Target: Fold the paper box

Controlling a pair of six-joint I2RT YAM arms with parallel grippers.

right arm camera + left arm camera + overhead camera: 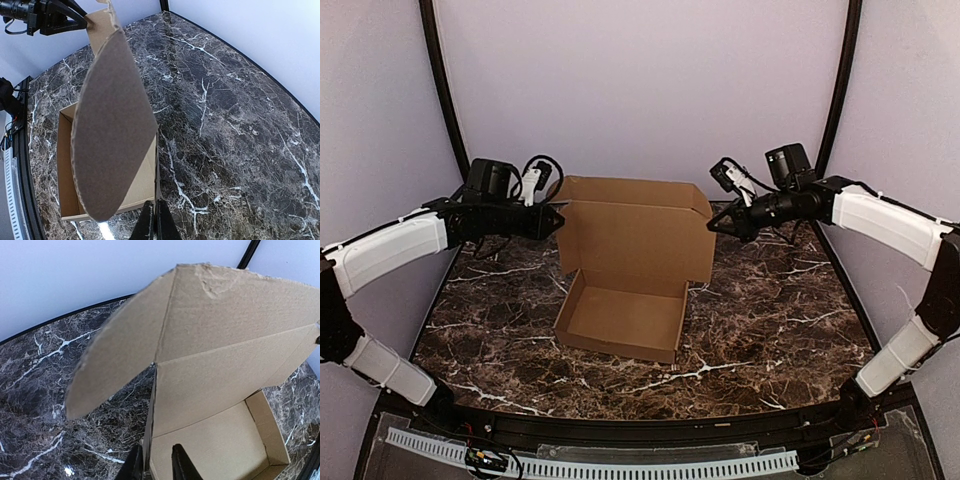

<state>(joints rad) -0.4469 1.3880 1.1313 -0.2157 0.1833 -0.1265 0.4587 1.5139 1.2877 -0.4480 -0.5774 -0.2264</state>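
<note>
So far the box (pixel 625 300) has a formed tray, lid (pixel 635 238) upright and unclosed; left pincer (pixel 558 220) straddles a flap (pixel 117 365), grip unclear, right pincer (pixel 712 227) pressed together.

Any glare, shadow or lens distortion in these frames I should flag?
Top external: soft, even light, paper box sharp. Left wrist: wide-angle lens bows the table edge; left flap rim soft. Right wrist: right flap shadowed, small glare spot on the marble below it.
</note>
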